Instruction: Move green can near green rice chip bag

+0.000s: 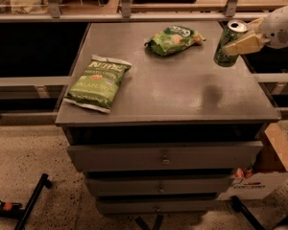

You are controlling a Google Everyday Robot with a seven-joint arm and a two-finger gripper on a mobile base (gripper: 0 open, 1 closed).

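- The gripper point(235, 44) reaches in from the right edge of the view, and I have it shut across the middle of the tall slim green can with dark markings and a silver top point(222, 55); one pale finger point(244, 43) lies flat across the can's side.
- The can hangs clear of the grey cabinet top point(173, 97), above its far right part (the dark patch on the surface below looks like its shadow).
- Its long axis is close to upright, with the top tipped slightly toward the arm.
- The crumpled green rice chip bag point(174, 38) lies toward the left of the can in the view, farther back on the top and apart from it, with bare surface between them.
- The flat green jalapeño chip bag point(98, 83) sits further left and nearer the front edge, well off the line I need.
- My judgement: the coming move is a carry toward the rice bag, then a set-down beside it.
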